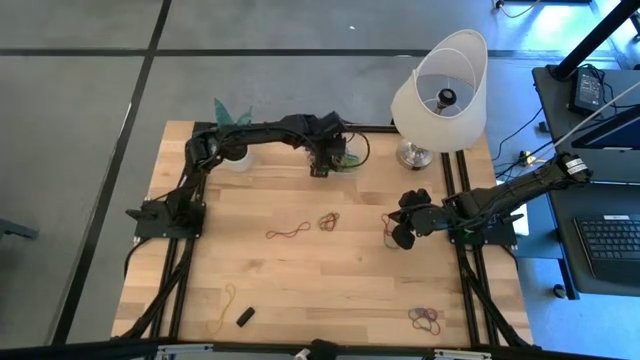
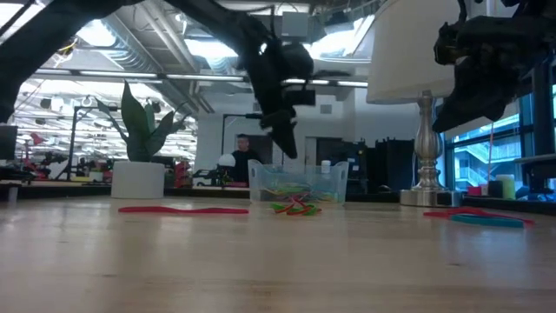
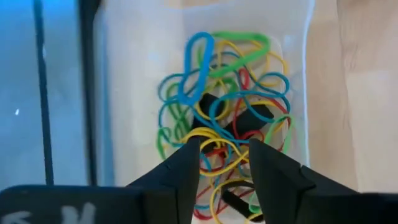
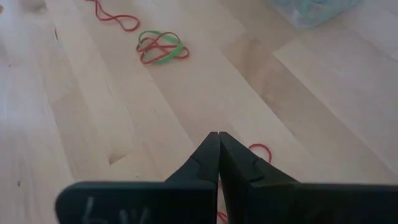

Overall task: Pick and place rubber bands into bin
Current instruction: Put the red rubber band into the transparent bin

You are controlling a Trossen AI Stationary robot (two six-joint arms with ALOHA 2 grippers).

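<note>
Bin: I see the clear bin at the far edge of the table, between the white plant pot and the lamp.
Bin contents: from the left wrist view it holds a tangle of rubber bands in blue, yellow, green and red, with a few dark pieces among them.
Left gripper: the left gripper hangs right over the bin, its fingers spread apart with nothing between them; the bands lie below the tips.
Right gripper: the right gripper hovers over the right middle of the table, fingers pressed together and empty, a red band on the wood just beside the tips.
Loose bands, centre: I count a long red band and a red-and-green cluster mid-table, well apart from the bin.
Loose bands, near edge: a yellow band near the left corner, a mixed cluster near the right corner.
Black block: a small black block lies just beside the yellow band.
Plant pot: it holds a green leafy plant.
Background: a person shows beyond the table in the low view.
</note>
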